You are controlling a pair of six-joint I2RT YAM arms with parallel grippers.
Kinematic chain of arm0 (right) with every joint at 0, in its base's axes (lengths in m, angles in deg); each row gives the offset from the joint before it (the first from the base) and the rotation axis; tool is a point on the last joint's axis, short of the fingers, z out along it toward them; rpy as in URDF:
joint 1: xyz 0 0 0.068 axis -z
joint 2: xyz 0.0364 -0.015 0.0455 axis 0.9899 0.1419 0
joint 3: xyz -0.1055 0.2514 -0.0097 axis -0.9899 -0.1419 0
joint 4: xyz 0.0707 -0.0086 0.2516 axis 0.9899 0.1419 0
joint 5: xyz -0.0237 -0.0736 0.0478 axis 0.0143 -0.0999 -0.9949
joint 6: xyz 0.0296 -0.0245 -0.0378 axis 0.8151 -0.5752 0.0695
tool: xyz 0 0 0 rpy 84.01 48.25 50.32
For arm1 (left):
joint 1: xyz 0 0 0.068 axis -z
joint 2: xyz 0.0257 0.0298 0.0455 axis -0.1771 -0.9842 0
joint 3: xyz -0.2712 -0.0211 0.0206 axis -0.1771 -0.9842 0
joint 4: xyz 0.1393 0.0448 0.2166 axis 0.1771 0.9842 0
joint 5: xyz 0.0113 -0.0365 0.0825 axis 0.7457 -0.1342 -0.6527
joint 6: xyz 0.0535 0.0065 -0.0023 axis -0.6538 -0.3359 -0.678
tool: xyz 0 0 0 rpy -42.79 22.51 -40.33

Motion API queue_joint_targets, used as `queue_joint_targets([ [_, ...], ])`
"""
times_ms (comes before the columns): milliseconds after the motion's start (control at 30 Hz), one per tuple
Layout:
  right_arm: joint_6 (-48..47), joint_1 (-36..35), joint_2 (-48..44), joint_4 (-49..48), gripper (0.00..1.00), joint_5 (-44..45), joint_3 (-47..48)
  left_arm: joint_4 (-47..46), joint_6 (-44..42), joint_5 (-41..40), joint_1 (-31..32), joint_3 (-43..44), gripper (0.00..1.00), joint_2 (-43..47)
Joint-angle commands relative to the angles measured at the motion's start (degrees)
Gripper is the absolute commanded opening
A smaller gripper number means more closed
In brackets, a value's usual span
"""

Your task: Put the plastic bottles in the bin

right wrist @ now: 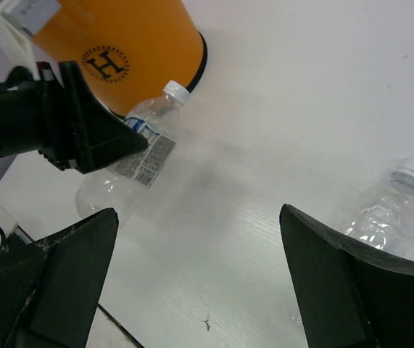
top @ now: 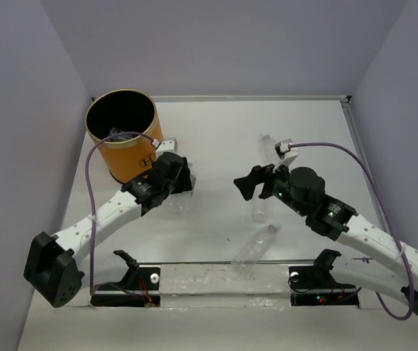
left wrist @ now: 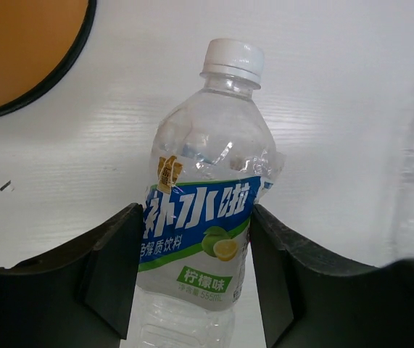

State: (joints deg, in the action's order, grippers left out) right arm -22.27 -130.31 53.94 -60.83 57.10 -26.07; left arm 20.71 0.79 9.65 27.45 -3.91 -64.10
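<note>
At the far left the bin (top: 121, 135) stands upright on the counter (top: 216, 131), its open mouth well above the counter surface. Just to its right, the left pincer (top: 181, 179) is clasped across the labelled bottle (left wrist: 214, 145). Its two fingers press the label from either side, and the white cap points away from the wrist. The bottle sits close by the bin's base; I cannot tell whether it rests on the counter or is lifted clear.

The main risk lies here. The thin, crinkly wall may buckle under the squeeze and let the bottle slide out. Because the hold is on the label, well back from the cap, the capped end could also strike the orange wall or the rim on the way up, tipping the bin or knocking the bottle loose. I judge that the lift needs to clear the rim fully before crossing over it.

Further right, the right pincer (top: 249, 183) hangs spread wide and holds nothing, above a clear bottle (top: 258, 208). Another bottle (top: 256, 247) lies nearer and a third bottle (top: 269, 142) farther. A careless descent could send these light bottles rolling away.
</note>
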Motion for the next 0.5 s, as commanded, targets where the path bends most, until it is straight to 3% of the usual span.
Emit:
queue_joint_targets([
  [0,0.8,-0.6,-5.3,1.8,0.96,5.0,-0.9,-1.9,0.2,3.1,1.1,9.3,0.31,9.2],
  [133,0.8,-0.6,-6.4,4.1,0.92,6.2,-1.3,-3.7,-4.0,-1.8,1.0,22.2,0.31,11.3],
  [267,0.9,-0.6,-5.9,4.1,0.89,5.6,-1.7,-5.7,-9.9,-12.0,0.3,34.3,0.32,7.5],
  [367,0.8,-0.6,-5.3,4.0,0.89,4.7,-1.6,-5.8,-13.5,-13.4,-4.8,41.9,0.32,3.6],
  [467,0.2,-0.6,-4.6,3.8,0.89,4.2,-1.6,-7.2,-14.3,-13.1,-14.3,43.4,0.33,0.3],
])
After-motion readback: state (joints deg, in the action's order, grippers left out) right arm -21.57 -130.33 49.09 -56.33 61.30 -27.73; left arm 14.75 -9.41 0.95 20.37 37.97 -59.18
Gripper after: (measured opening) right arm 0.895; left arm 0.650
